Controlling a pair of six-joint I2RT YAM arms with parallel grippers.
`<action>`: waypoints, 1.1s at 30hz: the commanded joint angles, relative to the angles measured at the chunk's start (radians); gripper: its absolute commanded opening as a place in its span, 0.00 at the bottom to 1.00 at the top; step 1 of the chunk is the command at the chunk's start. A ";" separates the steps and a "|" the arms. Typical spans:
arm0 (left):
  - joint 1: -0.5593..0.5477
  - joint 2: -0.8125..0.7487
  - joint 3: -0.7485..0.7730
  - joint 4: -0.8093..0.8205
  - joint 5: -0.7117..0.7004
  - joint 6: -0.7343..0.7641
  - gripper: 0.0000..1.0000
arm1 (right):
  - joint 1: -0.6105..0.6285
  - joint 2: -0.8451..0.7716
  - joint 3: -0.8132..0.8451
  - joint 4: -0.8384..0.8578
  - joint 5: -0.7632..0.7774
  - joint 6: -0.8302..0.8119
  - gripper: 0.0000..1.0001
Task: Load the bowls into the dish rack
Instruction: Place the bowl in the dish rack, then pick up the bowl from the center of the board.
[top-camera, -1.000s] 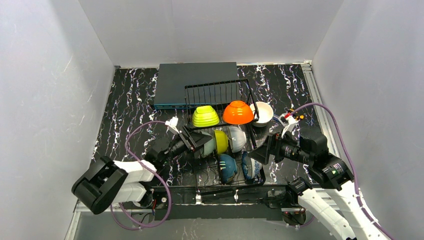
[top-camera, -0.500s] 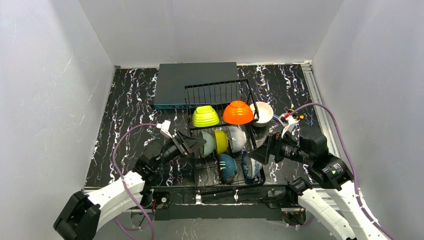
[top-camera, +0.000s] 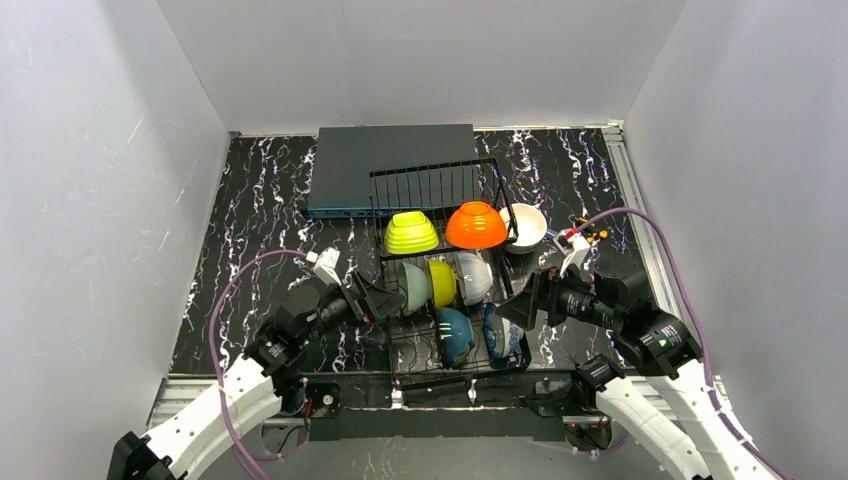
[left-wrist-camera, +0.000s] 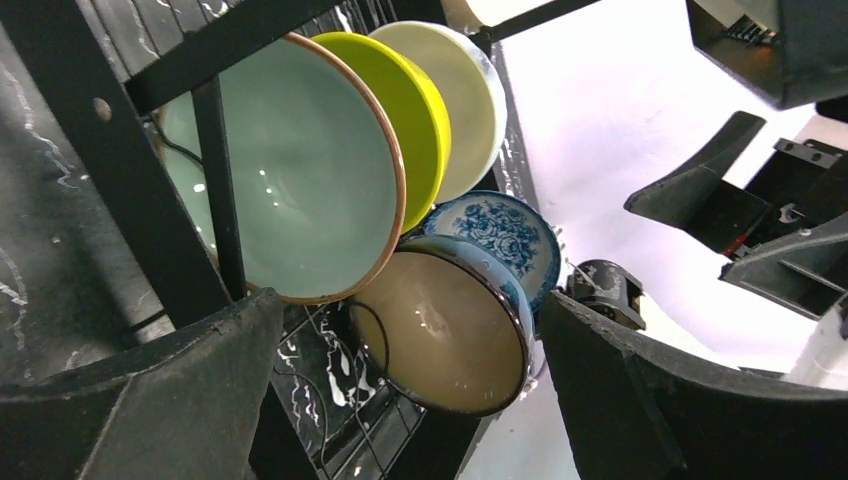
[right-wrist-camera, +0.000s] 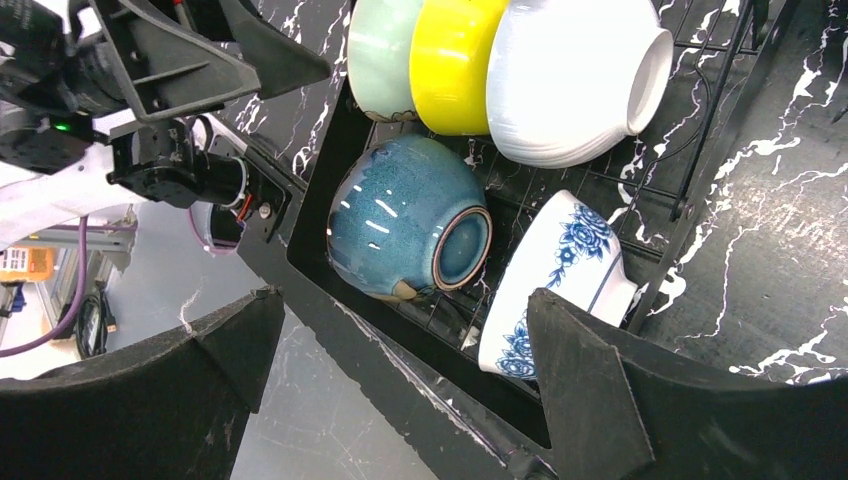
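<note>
Fingers (left-wrist-camera: 190, 390) of the left gripper (top-camera: 388, 297) stand wide apart with nothing between them, and a second ago they were already open beside the mint bowl (top-camera: 415, 287); since then the arm has drawn back toward its base, so the gripper now hangs just beside the left edge of the dish rack (top-camera: 430, 185), clear of the bowl. We read that as a finished placement: the mint bowl stays on edge in the lower tier, leaning against the yellow bowl (top-camera: 442, 282), with the pale white bowl (top-camera: 474, 277) next in the same row. In front of them the teal bowl (top-camera: 455, 335) and the blue-white patterned bowl (top-camera: 502, 332) lie tipped on the wires, and on the raised back tier the lime green bowl (top-camera: 411, 232) and the orange bowl (top-camera: 476, 225) sit upside down. The right gripper (top-camera: 512, 305) has not moved over that second; its jaws are also spread and empty, near the rack's right side. One more white bowl (top-camera: 527, 227) rests at the right end of the back tier, and we cannot tell whether it sits inside the wires or only leans on them. If it is outside, we judge it the last piece to load; otherwise the loading looks close to done
</note>
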 joint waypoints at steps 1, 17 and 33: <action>0.005 -0.032 0.155 -0.380 -0.070 0.169 0.98 | 0.004 0.000 -0.011 0.020 0.023 -0.021 0.99; 0.005 0.053 0.528 -0.938 -0.416 0.572 0.98 | 0.004 -0.070 -0.033 -0.038 0.321 -0.022 0.99; 0.005 -0.029 0.516 -0.929 -0.506 0.620 0.98 | 0.004 -0.018 -0.104 0.189 0.293 -0.011 0.96</action>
